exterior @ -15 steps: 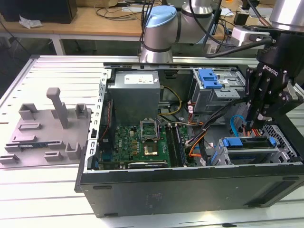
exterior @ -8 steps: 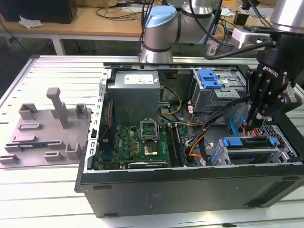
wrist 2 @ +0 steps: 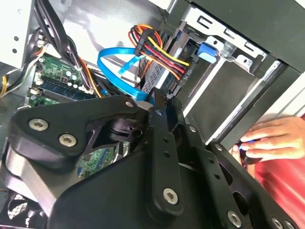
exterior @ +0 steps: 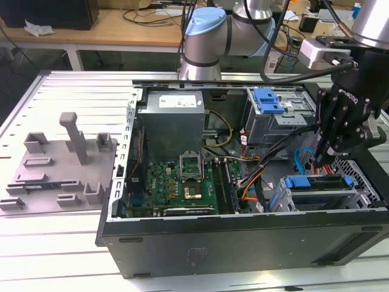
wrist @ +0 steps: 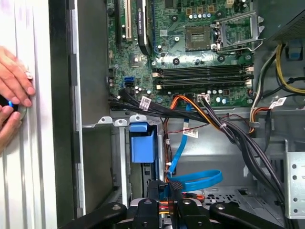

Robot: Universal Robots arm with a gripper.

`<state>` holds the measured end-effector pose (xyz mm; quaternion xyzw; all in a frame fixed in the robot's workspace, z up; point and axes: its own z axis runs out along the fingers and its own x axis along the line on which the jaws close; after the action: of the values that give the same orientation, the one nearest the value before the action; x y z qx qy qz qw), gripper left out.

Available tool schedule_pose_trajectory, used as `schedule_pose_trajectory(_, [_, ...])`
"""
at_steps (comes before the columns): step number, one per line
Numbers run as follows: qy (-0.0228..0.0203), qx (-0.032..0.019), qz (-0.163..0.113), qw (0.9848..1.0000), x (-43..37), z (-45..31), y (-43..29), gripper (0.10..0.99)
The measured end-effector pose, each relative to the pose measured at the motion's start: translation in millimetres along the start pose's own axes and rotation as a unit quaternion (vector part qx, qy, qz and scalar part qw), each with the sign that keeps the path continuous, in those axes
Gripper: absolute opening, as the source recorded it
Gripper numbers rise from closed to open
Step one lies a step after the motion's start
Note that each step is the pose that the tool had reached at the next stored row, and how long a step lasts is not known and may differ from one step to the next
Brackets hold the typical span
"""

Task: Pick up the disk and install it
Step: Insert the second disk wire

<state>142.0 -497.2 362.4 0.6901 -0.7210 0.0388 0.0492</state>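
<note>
The disk (exterior: 321, 196) stands on edge in the drive bay at the near corner of the open computer case, on the exterior view's right, with its blue carrier frame (exterior: 316, 181) along its far edge. In the first wrist view the blue frame (wrist: 142, 147) shows standing in the bay. My black gripper (exterior: 327, 152) hangs just above the disk's far edge. Its fingers (wrist 2: 158, 106) are partly closed beside a blue data cable (wrist 2: 119, 67). I can see orange-red wires between them. The same cable (wrist: 195, 180) loops right by the gripper (wrist: 164, 191).
The motherboard (exterior: 182, 179) fills the case floor. A grey power supply (exterior: 173, 118) and an upper drive cage with a blue latch (exterior: 268, 100) sit at the back. Cable bundles (wrist: 228, 131) cross near the bay. A person's hands (wrist: 12, 95) rest outside the case wall. A grey fixture (exterior: 61, 161) is outside the case, on the exterior view's left.
</note>
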Motion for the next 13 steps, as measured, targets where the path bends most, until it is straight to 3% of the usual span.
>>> schedule_pose_trajectory(5, [-0.0015,-0.0001,0.000,1.0000,0.5,0.1,0.0,0.227])
schedule_pose_trajectory(7, [-0.0016,-0.0002,0.000,1.0000,0.5,0.1,0.0,0.161])
schedule_pose_trajectory(13, [-0.0015,-0.0001,0.000,1.0000,0.5,0.1,0.0,0.161])
